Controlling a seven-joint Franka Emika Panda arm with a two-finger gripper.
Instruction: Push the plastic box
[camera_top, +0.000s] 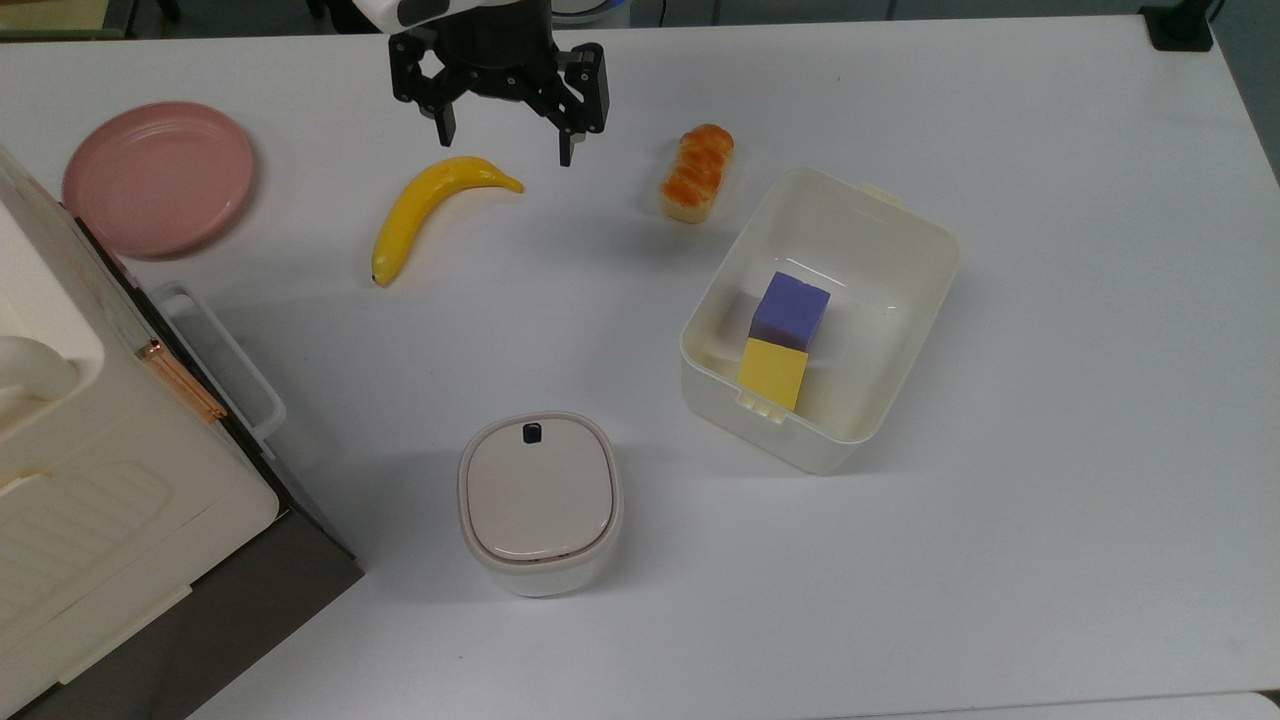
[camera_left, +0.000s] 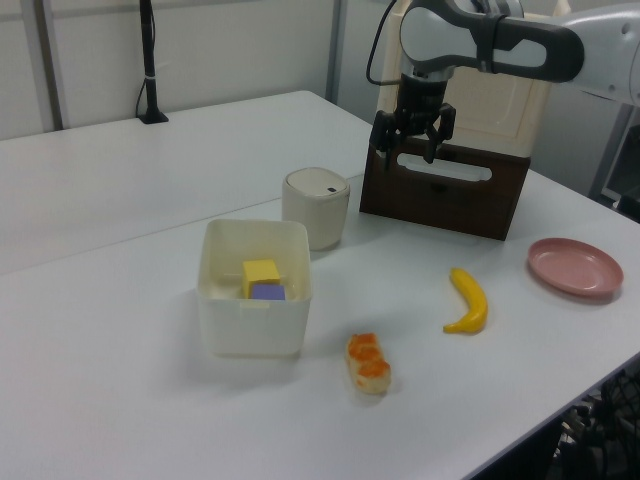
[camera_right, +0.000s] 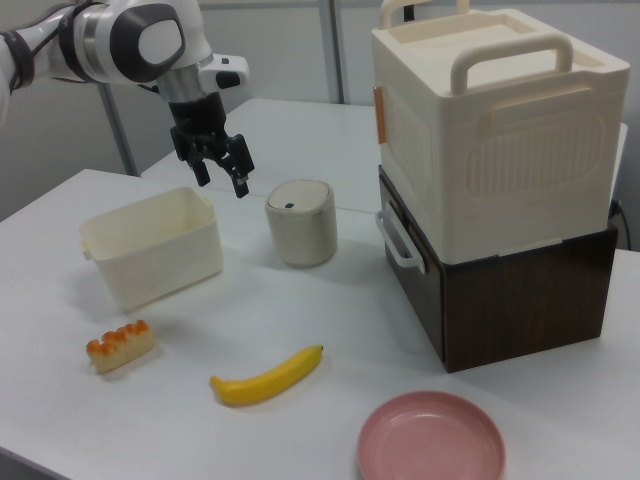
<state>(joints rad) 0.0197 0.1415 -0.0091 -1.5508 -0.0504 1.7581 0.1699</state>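
Note:
The plastic box (camera_top: 880, 320) is a cream-white open tub on the white table, right of centre in the top view. A purple cube (camera_top: 790, 308) and a yellow cube (camera_top: 772, 372) lie inside it. The box also stands at the left view's left (camera_left: 252, 325) and the right view's left (camera_right: 155, 255). My gripper (camera_top: 504, 148) hangs open and empty at the top view's upper edge, above the banana's tip and well to the left of the box. It is held high off the table in the left view (camera_left: 407, 152) and the right view (camera_right: 222, 180).
A banana (camera_top: 425, 205) lies just below the gripper in the top view, and a bread roll (camera_top: 697, 172) lies between gripper and box. A pink plate (camera_top: 158, 178) sits at the top view's far left. A lidded canister (camera_top: 540, 500) stands near the front, and a large white appliance (camera_top: 90, 480) on a dark base fills the lower left.

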